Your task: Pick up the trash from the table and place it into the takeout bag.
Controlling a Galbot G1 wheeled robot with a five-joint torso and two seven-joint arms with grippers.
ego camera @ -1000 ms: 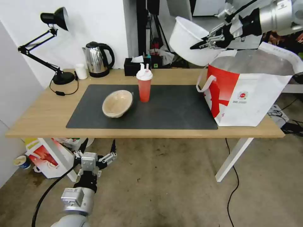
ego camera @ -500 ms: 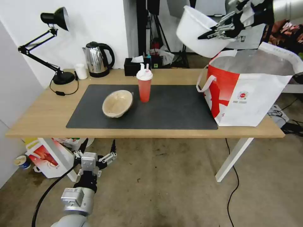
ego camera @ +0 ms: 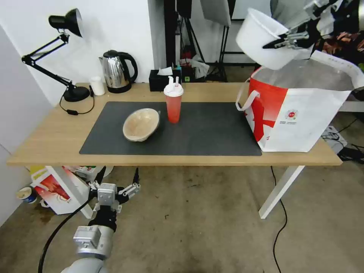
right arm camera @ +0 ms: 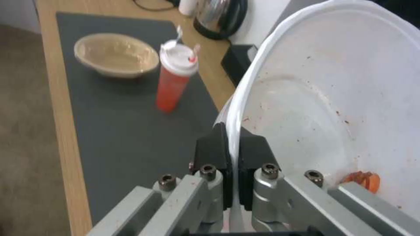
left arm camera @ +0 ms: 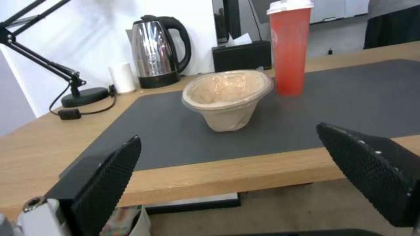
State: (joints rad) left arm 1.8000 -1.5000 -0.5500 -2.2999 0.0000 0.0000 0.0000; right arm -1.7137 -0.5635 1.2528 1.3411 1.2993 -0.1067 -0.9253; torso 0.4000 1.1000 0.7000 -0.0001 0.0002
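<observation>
- Three pieces of trash belong to this task, and one of them, the big white bowl (ego camera: 265, 41), is up in the air, tilted, above the open mouth of the takeout bag (ego camera: 299, 113).
- The right gripper (ego camera: 282, 41) pinches the thin rim of this bowl between its pads, one inside and one outside the wall, as the right wrist view shows. I think a rim grip is chosen because the bowl is too wide to take around.
- Some red shell pieces (right arm camera: 362, 178) lie low inside the tilted bowl.
- The bag stands upright on the right end of the table (ego camera: 49, 132), partly on the dark mat (ego camera: 212, 132), with its foil mouth wide open, so it can receive things from above.
- The beige paper bowl (ego camera: 141, 124) and the red cup (ego camera: 173, 103) wait on the mat, near each other and well apart from the bag.
- The left gripper (ego camera: 113, 185) hangs below the table edge with fingers spread, holding nothing; it seems to be parked.
</observation>
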